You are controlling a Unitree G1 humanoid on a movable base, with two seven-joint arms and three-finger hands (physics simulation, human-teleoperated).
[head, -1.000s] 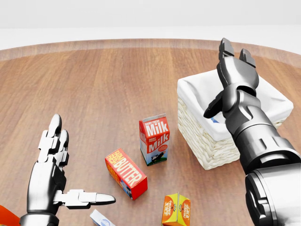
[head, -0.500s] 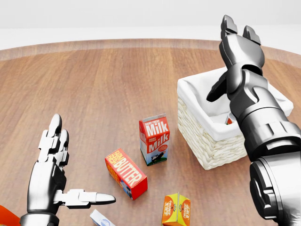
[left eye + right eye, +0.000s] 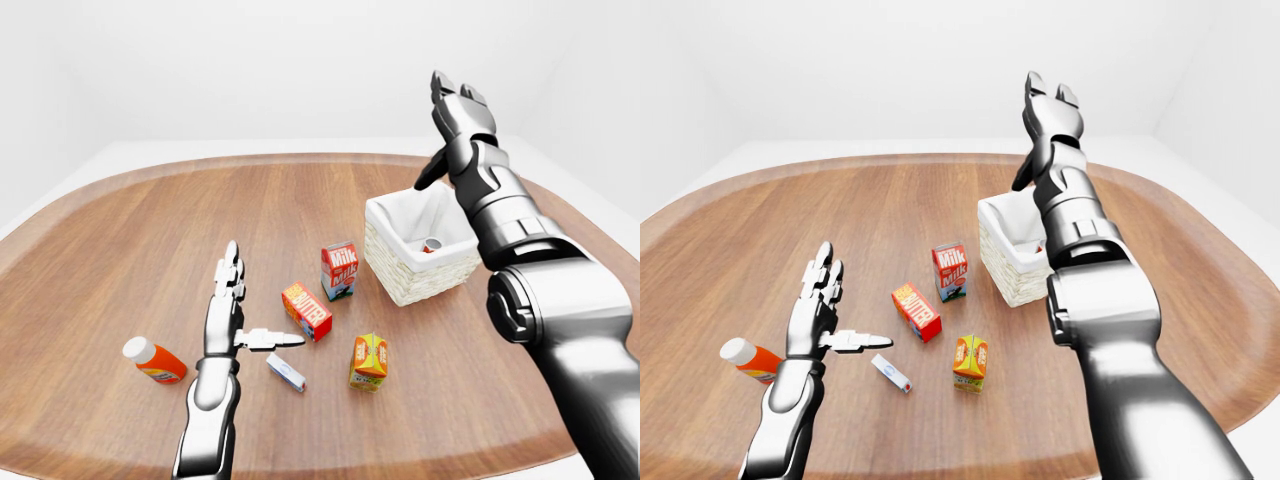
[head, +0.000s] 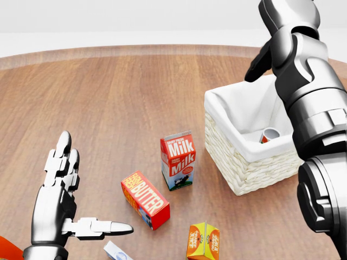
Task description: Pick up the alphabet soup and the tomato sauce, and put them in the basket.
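A wicker basket [image 4: 238, 172] with a white lining stands at the right of the wooden table. Inside it lies a small can [image 4: 269, 135] with a red-orange side and a pale end; its label is too small to read. No other can shows in any view. My right hand [image 3: 445, 130] is raised high above the basket, fingers spread, open and holding nothing. Low at the left, my left hand [image 4: 95, 184] hovers over the table with fingers straight and thumb out, open and holding nothing.
A milk carton [image 4: 178, 161] stands left of the basket, with a butter box [image 4: 145, 199] below it. Near the bottom edge are an orange juice carton [image 4: 203, 242] and a small white-blue box [image 4: 116, 252]. An orange bottle [image 3: 155, 362] lies at the far left.
My right hand has risen from just over the basket to high above it. The can now shows inside the basket. The left hand has not moved.
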